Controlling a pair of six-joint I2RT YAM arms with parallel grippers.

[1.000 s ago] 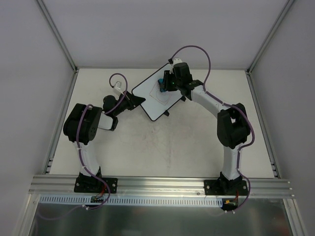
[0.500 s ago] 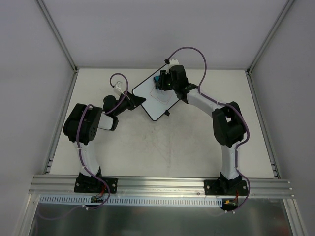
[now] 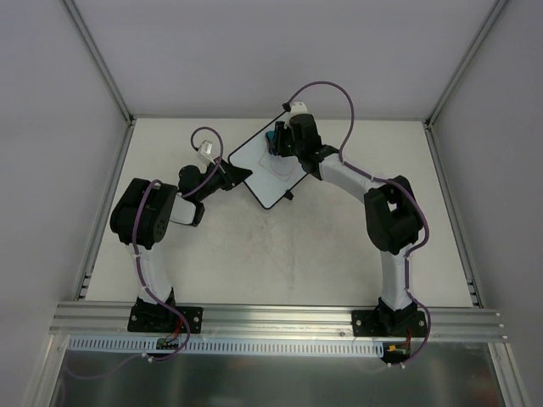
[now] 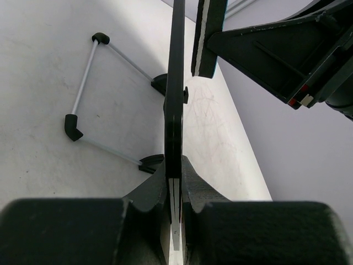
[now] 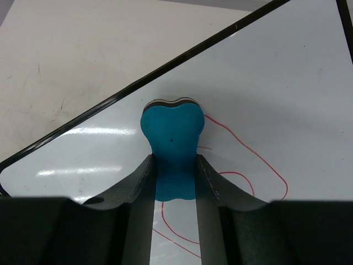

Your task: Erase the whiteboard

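1. We see the whiteboard (image 3: 268,172) propped up on a stand, skewed towards 12 o'clock on the tabletop (image 3: 280,254); a thin red scribble (image 5: 259,165) loops across its face.
2. Our left end effector (image 4: 175,179) is clamped tight on the board's black frame, at the board's 9 o'clock corner.
3. Our right end effector (image 5: 175,165) pinches a teal eraser (image 5: 172,132); the eraser sits over the board's 12 o'clock part, just beside the scribble; we cannot tell whether it presses down.
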